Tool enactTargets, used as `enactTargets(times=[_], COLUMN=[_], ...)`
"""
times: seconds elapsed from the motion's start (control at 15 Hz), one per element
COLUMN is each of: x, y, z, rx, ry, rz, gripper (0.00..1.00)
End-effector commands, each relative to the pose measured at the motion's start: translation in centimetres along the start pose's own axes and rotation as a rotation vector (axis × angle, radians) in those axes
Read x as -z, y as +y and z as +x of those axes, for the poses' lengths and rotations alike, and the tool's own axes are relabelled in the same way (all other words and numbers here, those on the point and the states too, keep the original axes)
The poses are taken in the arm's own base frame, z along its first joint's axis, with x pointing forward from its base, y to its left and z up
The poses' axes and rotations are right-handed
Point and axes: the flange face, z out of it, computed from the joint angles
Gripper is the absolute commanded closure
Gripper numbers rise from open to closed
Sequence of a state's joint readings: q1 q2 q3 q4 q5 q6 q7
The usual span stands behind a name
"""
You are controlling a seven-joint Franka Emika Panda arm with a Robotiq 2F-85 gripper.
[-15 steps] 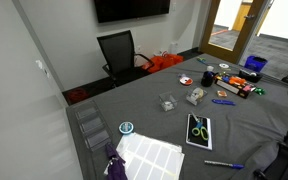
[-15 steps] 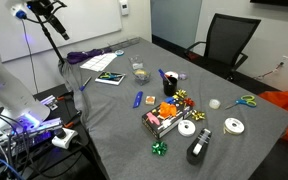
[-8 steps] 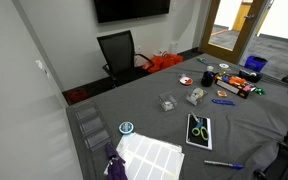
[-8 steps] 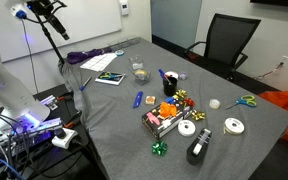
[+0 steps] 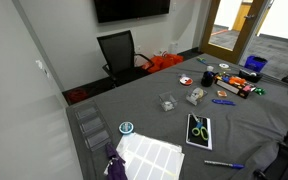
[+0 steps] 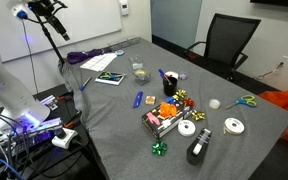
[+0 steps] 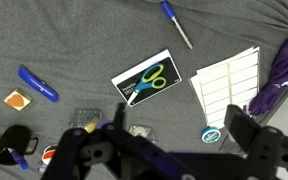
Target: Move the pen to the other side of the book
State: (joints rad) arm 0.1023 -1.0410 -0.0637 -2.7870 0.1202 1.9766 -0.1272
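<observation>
Black claw [image 7: 174, 122] spread wide, empty, well above grey tabletop [image 7: 44, 40]. Slim blue pen with whitish end [image 7: 176, 24] looks light, stiff and likely to roll; pinch mid-barrel.

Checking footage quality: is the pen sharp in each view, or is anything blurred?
Wrist view: the pen and the book are sharp; the gripper in front is dark and blurred. In an exterior view the pen is tiny but evenly lit.

The grey table [image 5: 134, 100] carries the book [image 5: 199, 131] lying flat. The pen [image 5: 223, 164] lies apart from it near the table's edge, and a white gridded sheet [image 5: 151, 155] beside it. Farther off are a blue marker [image 5: 223, 101] and a small clear box [image 5: 168, 102].
</observation>
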Motion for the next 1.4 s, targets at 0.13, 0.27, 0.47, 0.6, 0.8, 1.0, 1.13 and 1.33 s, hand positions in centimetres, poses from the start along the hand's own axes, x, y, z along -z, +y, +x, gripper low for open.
enactTargets(times=[0.13,0.27,0.47,0.6,0.8,1.0,1.13,1.33], x=[-0.3,-0.3,-0.3,-0.3,-2.0,-4.9,-7.3,-10.9], y=[-0.1,-0.1,-0.1,-0.1,-1.3,-2.2,-2.6,-2.7], z=[0.1,0.2,0.2,0.2,1.5,2.8,3.3,3.6], rx=[0.002,0.002,0.002,0.002,0.053,0.094,0.127,0.185], ry=[-0.011,-0.012,-0.012,-0.012,-0.023,-0.063,-0.114,-0.207], rz=[-0.004,-0.004,-0.004,-0.004,-0.079,-0.152,-0.198,-0.225], gripper=[0.00,0.00,0.00,0.00,0.00,0.00,0.00,0.00])
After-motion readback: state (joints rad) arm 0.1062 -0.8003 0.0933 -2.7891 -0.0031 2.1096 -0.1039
